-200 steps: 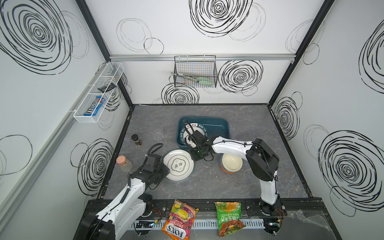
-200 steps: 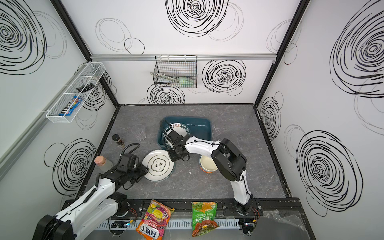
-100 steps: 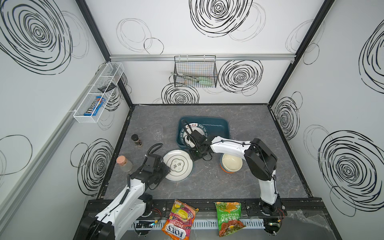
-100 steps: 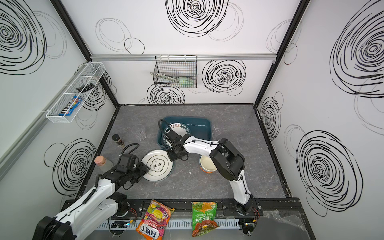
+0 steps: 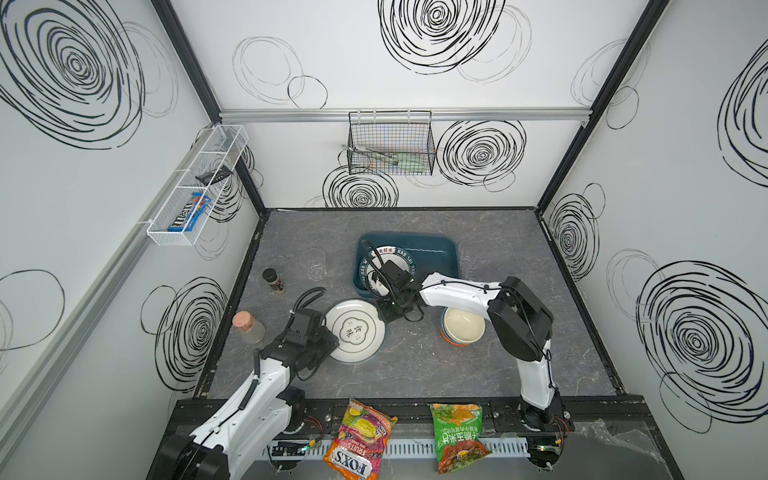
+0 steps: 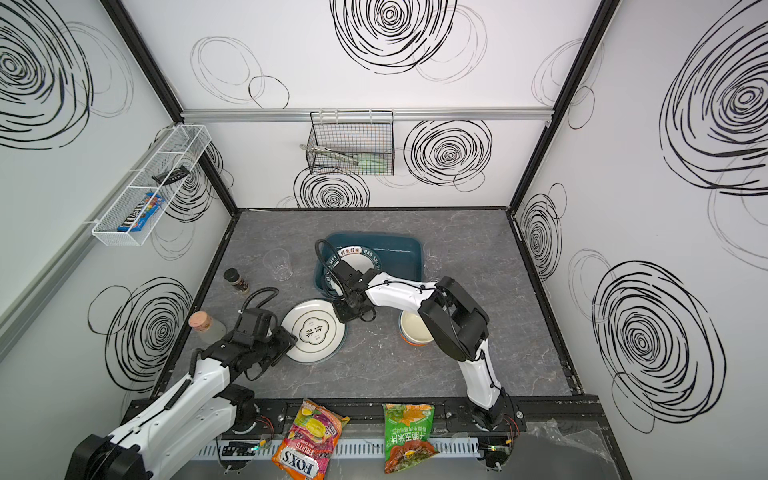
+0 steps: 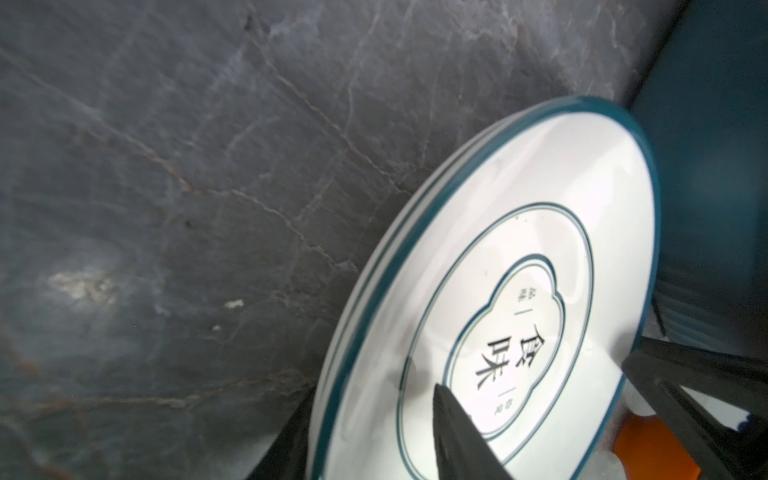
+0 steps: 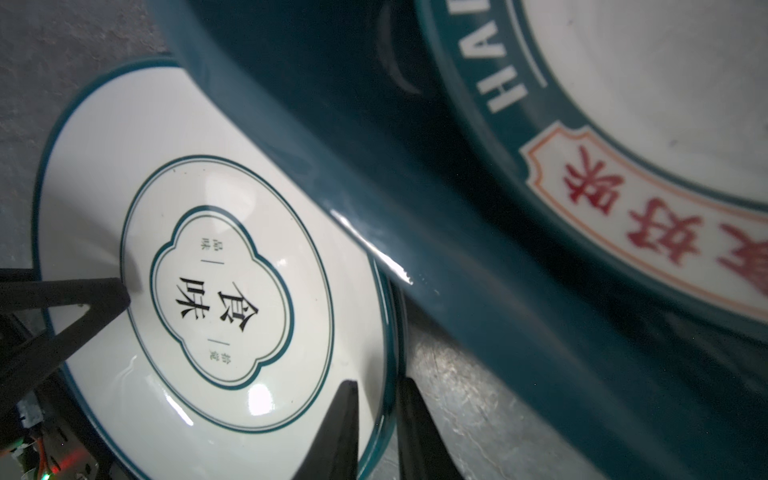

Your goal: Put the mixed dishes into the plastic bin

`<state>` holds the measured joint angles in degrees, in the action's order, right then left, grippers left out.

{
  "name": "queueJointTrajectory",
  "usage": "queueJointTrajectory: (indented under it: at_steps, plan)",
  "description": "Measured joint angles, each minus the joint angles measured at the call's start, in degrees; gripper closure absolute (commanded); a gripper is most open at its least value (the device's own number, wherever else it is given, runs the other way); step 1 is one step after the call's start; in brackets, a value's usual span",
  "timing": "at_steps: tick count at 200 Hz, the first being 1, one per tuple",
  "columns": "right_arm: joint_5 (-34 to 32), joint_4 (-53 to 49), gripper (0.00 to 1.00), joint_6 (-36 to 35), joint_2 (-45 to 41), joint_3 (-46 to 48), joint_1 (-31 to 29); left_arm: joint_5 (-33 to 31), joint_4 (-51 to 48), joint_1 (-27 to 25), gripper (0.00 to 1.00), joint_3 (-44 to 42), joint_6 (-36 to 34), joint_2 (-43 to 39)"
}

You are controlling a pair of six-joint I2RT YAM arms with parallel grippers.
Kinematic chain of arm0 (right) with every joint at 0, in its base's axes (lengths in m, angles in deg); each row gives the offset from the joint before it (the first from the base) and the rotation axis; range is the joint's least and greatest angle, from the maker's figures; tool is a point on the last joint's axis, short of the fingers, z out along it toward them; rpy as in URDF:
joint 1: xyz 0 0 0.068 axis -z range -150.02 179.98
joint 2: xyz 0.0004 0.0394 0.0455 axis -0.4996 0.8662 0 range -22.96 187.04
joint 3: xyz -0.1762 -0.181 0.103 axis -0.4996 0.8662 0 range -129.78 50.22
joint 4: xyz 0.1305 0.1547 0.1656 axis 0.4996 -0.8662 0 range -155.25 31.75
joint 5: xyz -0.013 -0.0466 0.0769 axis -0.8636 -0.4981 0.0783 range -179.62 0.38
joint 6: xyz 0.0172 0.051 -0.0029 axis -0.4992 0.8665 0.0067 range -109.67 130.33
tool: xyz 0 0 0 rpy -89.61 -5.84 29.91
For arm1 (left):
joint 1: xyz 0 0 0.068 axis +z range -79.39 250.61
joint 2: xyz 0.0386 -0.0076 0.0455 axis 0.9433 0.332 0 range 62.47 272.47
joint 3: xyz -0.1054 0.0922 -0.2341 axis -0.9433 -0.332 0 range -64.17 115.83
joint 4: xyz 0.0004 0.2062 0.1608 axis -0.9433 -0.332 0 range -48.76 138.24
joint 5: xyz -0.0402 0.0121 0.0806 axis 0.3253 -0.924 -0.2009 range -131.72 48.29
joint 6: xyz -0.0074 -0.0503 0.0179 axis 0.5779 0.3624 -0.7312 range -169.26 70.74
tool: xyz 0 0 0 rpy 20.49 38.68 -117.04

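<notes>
A white plate with a quatrefoil mark lies on the grey table just in front of the dark teal plastic bin. My left gripper is shut on its left rim, one finger on top and one beneath. At the plate's far right rim my right gripper is shut, right beside the bin wall. A teal-rimmed plate lies inside the bin. Stacked bowls, cream on top, and a clear cup stand on the table.
A dark-capped spice jar and a cork-topped jar stand by the left wall. Two snack bags lie past the front edge. A black wire basket hangs on the back wall, a white mesh basket on the left wall.
Hardly anything has shifted. Both grippers stay at the quatrefoil plate's rim and the plate lies in the same spot.
</notes>
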<state>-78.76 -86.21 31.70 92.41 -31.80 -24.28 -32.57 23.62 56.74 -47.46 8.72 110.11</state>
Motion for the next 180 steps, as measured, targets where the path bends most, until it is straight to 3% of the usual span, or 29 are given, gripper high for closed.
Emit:
queueJointTrajectory:
  at_steps: [46, 84, 108, 180]
  plan:
    - [-0.02, -0.09, 0.74, 0.02, -0.04, 0.0, 0.44, 0.59, 1.11, -0.57, 0.56, 0.15, -0.85, 1.57]
    - [-0.22, -0.13, 0.69, -0.02, -0.13, 0.0, 1.36, 2.4, 3.45, -1.6, 0.48, 0.96, -2.05, 4.46]
    - [-0.28, -0.17, 0.71, -0.02, -0.13, 0.0, 1.51, 3.3, 4.44, -1.95, 0.37, 1.6, -2.78, 5.57]
    - [-0.44, -0.46, 0.75, -0.22, -0.13, -0.13, 1.53, 3.1, 3.61, -1.99, 0.3, 1.66, -2.82, 4.17]
